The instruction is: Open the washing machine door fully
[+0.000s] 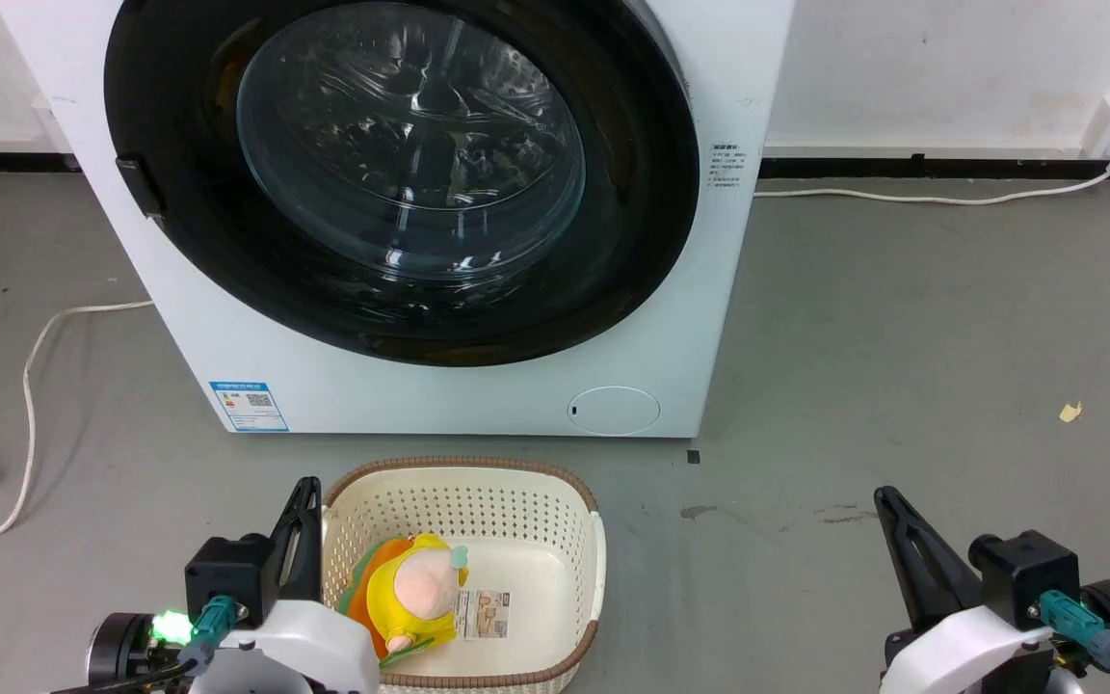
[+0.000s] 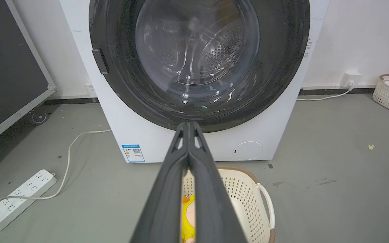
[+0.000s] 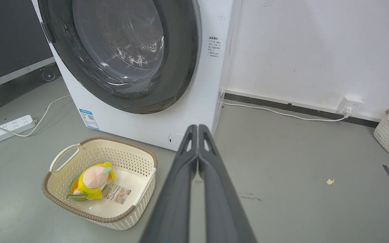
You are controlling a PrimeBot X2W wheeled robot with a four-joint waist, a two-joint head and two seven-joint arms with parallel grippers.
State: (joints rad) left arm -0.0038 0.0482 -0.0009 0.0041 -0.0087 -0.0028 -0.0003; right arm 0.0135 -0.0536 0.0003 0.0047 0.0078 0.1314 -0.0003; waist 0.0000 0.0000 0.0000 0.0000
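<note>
Fingers (image 2: 167, 189) on left gripper (image 2: 188, 124) and right gripper (image 3: 198, 126) sit closed, off the washing machine door (image 1: 410, 145).

Held both arms low, each pair of fingers pressed together.
Pointed the left gripper (image 1: 307, 492) (image 2: 188, 125) of two long dark tapered fingers up and forward from the lower left of the head view, tips meeting with no gap; showed a small green light (image 1: 170, 627) lit beside the black wrist block (image 1: 227, 578), above a rounded white wrist shell (image 1: 319, 641). Set the right gripper (image 1: 887, 501) (image 3: 198, 127) at the lower right, fingers likewise touching, tip leaning inward.
</note>
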